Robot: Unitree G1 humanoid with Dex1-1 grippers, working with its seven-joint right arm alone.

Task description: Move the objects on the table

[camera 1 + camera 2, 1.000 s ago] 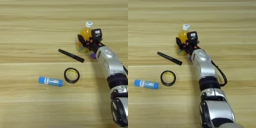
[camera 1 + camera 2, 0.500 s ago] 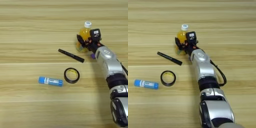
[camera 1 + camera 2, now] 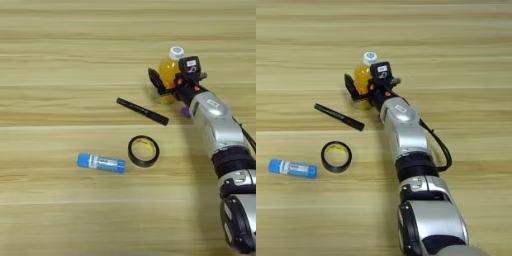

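The orange juice bottle (image 3: 168, 70) with its white cap stands right of centre on the table (image 3: 60, 50), leaning slightly. My right gripper (image 3: 169, 82) is open around the bottle's body; one black finger (image 3: 156, 83) shows at its left side, and the other is at its right. A corner of the purple block (image 3: 185, 111) peeks out from under my forearm. The thin black pen (image 3: 142, 111) lies slantwise left of the bottle. Nearer to me sit the black tape ring (image 3: 143, 150) and the blue-and-white tube (image 3: 101, 162).
My silver forearm (image 3: 406, 135) runs from the bottom edge up to the bottle and covers the table beneath it. The pen's right tip lies close to the forearm.
The gripper has opened around the bottle and barely moved. The pen, tape ring and tube have stayed where they were.
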